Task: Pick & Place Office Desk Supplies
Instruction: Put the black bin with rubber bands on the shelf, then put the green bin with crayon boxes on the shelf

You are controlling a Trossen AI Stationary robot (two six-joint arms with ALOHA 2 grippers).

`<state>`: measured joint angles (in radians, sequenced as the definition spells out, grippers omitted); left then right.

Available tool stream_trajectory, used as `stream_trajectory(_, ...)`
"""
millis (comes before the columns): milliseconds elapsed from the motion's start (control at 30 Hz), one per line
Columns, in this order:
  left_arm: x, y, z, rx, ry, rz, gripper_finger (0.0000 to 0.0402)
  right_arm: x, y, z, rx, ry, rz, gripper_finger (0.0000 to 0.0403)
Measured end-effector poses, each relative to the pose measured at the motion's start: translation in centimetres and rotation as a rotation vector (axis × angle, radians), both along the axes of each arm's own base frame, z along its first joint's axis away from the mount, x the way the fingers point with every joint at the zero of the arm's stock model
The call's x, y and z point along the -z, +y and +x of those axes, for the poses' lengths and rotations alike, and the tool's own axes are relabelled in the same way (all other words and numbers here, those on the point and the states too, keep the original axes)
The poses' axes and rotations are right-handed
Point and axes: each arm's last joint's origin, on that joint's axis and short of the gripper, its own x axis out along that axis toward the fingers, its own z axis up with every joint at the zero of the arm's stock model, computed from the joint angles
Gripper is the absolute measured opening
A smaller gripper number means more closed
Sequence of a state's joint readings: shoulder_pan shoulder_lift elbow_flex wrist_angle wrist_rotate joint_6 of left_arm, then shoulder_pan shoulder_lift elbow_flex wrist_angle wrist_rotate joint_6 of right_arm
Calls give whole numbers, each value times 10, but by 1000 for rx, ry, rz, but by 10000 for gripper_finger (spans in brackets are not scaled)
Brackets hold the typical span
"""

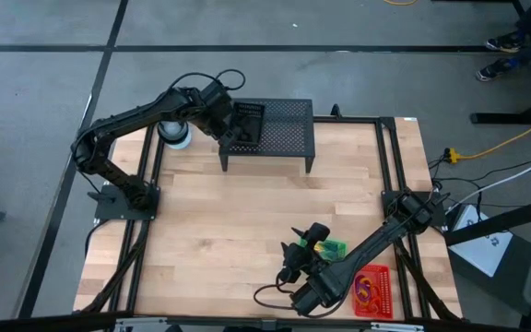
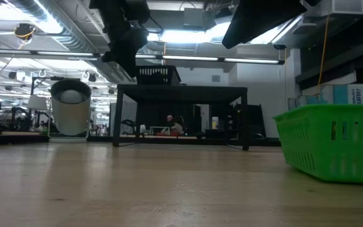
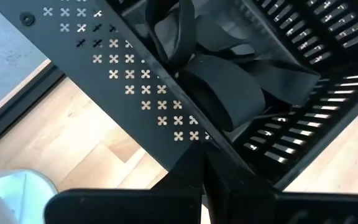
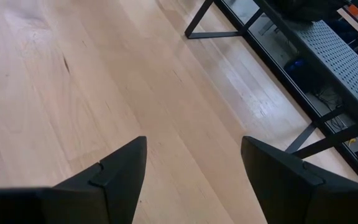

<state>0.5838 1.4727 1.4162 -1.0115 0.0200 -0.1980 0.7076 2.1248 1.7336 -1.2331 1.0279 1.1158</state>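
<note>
A black tray (image 1: 250,123) stands on the black mesh stand (image 1: 284,138) at the table's far edge. In the left wrist view, black bits (image 3: 225,93) lie inside it. My left gripper (image 1: 231,129) is shut, with its tips (image 3: 202,162) at the tray's left side, over the stand's top. My right gripper (image 1: 289,251) hangs open over bare wood (image 4: 194,146) near the table's front. The green tray (image 1: 335,247) lies partly under that arm. A red tray (image 1: 383,277) at the near right holds orange and purple loops (image 1: 367,293). My left gripper's shut fingertips stand at the black tray's side, slanting down from the table's left. They hide the spot themselves, and I cannot tell whether they touch the tray or the stand.
A round whitish roll (image 1: 175,134) stands left of the stand, beside the left arm. In the low view the green tray (image 2: 333,145) sits close on the right. Open wood lies between the stand and the trays. Black rails run along both table sides.
</note>
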Motion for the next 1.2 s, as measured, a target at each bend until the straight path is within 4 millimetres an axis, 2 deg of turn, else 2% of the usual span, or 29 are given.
stream_trajectory(200,2,2,-8,-28,91,25,1,1,0,0,1,14,15,263)
stream_trajectory(333,-1,2,-19,-81,217,142,1,0,0,0,-1,7,6,263)
stream_trajectory(400,-8,-3,-22,-71,206,190,2,0,0,0,-2,-1,-3,263)
stream_trajectory(500,-27,-11,-30,-58,102,256,2,0,0,0,-3,-1,-4,263)
stream_trajectory(633,-67,-29,-59,-78,-105,390,2,0,0,0,-3,-2,-3,263)
stream_trajectory(767,-101,-59,-92,-38,-353,507,2,-1,2,0,-10,-35,-34,263)
stream_trajectory(867,-110,-85,-115,24,-592,604,2,-3,4,0,-19,-93,-77,263)
stream_trajectory(933,-104,-100,-127,74,-741,646,2,-4,6,1,-30,-126,-104,263)
stream_trajectory(1000,-86,-111,-135,117,-830,680,2,-5,8,2,-42,-155,-126,263)
stream_trajectory(1200,1,-129,-150,166,-921,683,2,-9,19,4,-68,-274,-187,263)
